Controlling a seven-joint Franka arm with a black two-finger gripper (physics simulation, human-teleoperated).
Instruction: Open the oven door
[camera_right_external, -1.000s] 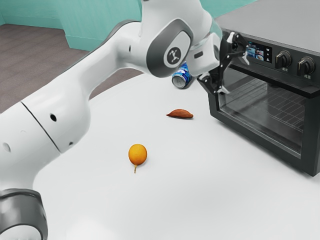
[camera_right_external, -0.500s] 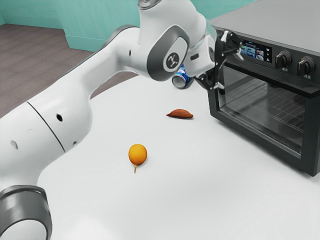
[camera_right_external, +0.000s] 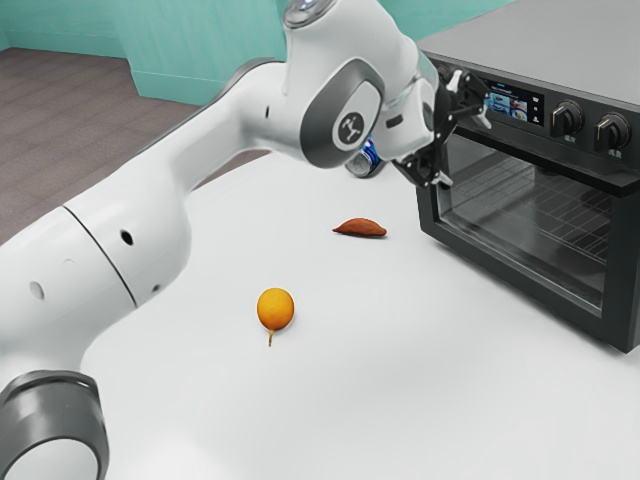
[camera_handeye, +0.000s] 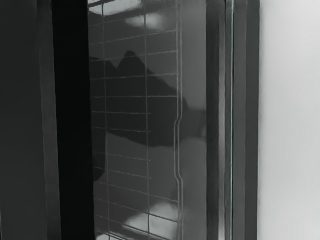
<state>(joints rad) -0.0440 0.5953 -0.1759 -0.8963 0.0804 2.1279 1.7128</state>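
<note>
White table (camera_right_external: 190, 410), teal wall (camera_right_external: 200, 50) upper left, brown floor (camera_right_external: 60, 110) far left. Change: gripper (camera_right_external: 466, 151) dipped slightly and moved a little toward the exterior view's right since the last frame, after a small pull-back before that. Oven door (camera_right_external: 520, 205), right side of frame, unchanged and shut. So no opening progress; looks like lining up on the handle (camera_right_external: 570, 160) along the door's top. Fingers spread apart, nothing held; contact with handle can't be confirmed. Next probably needs a hold or hook on the handle, then a pull outward; could slip off its end.

Counts: one oven (camera_right_external: 560, 35), one door, one handle, one display (camera_right_external: 508, 102), two knobs (camera_right_external: 567, 119) upper right, one blue can (camera_right_external: 366, 160) upper centre, one sweet potato (camera_right_external: 360, 228) mid-frame, one orange fruit (camera_right_external: 276, 309) lower centre-left, one arm (camera_right_external: 130, 240).
</note>
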